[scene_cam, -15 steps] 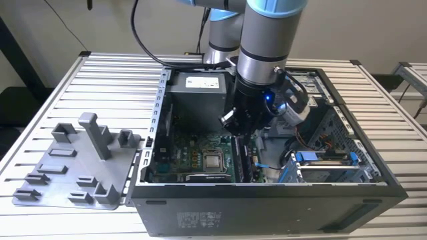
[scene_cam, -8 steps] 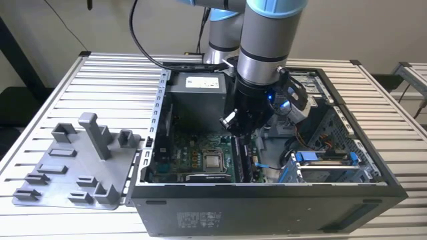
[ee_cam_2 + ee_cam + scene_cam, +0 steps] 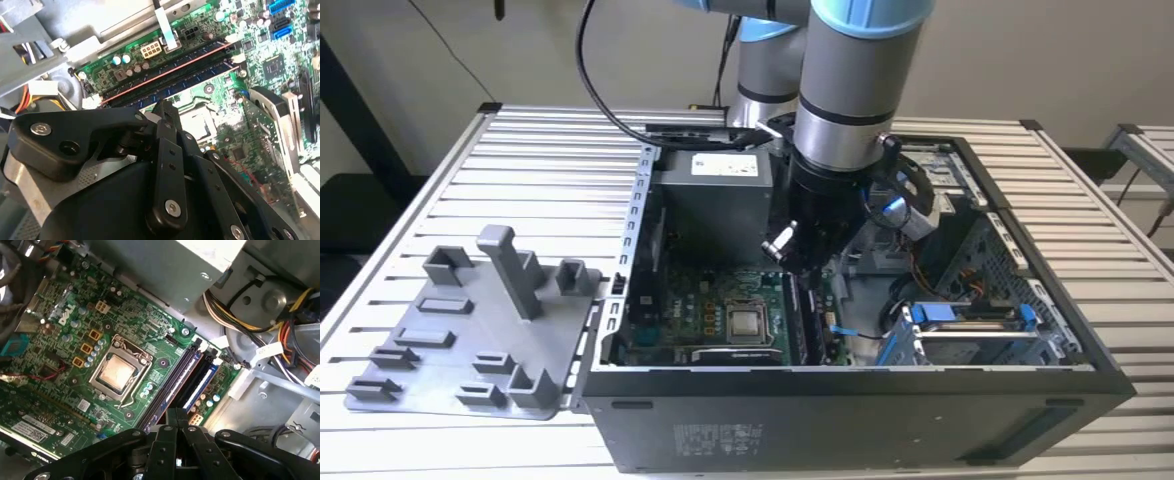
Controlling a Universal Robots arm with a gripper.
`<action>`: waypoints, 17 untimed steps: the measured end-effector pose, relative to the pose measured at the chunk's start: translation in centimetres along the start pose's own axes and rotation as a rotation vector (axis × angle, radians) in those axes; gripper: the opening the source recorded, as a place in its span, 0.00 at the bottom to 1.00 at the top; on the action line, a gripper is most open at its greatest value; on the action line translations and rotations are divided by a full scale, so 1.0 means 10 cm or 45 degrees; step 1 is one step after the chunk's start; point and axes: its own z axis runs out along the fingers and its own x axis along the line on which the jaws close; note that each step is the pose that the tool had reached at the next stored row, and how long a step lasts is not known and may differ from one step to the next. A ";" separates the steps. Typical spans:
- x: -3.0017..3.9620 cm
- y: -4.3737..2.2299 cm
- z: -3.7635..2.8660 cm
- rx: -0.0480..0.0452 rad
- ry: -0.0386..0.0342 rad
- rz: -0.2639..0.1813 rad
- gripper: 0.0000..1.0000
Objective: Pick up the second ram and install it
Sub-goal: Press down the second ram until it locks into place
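Black linkage-fingered tool [image 3: 176, 416], fingers drawn together at centre bottom of the first wrist view, above long dark memory sticks [image 3: 172, 385] in the green motherboard [image 3: 60, 340]: off-line pressing risks jamming a slot.

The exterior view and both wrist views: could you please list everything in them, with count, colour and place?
Table: one, white slatted metal, under everything.
Computer case: one, black, open, lying on the table at the exterior view's right.
Motherboard: one, green, inside the case.
Processor socket: one, silver and copper-toned, mid-board.
Memory slots: a row, dark and blue, beside the socket; dark sticks seem seated in some, number unclear.
Power supply: one, grey, at the case's far end.
Cables: a bundle, yellow, orange, black, by the case wall.
Parts fixture: one, grey, with posts, on the table at the exterior view's left.
Arm: one, silver and blue, reaching into the case.
Hand: one, black, over the memory slots.
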 end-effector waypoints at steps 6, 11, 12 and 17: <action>0.005 0.003 0.005 -0.002 -0.0025 -0.108 0.11; 0.009 0.006 0.006 -0.003 -0.0046 -0.183 0.11; 0.009 0.006 0.006 -0.003 -0.0049 -0.197 0.11; 0.013 0.009 0.006 -0.004 -0.0069 -0.280 0.11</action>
